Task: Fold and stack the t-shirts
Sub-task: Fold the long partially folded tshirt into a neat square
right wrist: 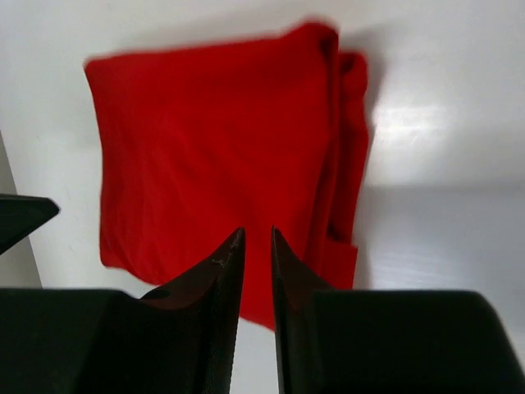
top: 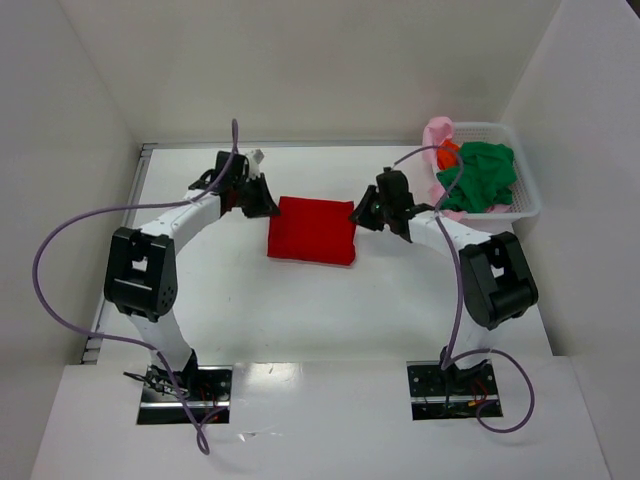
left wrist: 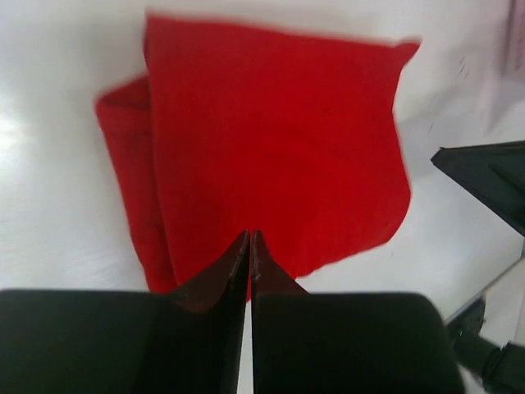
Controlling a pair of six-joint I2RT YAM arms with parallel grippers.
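Red t-shirt [top: 312, 231] folded flat; other t-shirts [top: 478, 176] heaped together.

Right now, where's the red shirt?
Top view: the folded red shirt lies mid-table between the left gripper and the right gripper, with the white basket further to its right.

folded t-shirt [top: 312, 231]: between left gripper [top: 272, 208] and right gripper [top: 356, 215] | other t-shirts [top: 478, 175]: in basket [top: 527, 205], far right

White glossy tabletop [top: 300, 310], plain white walls [top: 330, 60] on three sides — soft, even light
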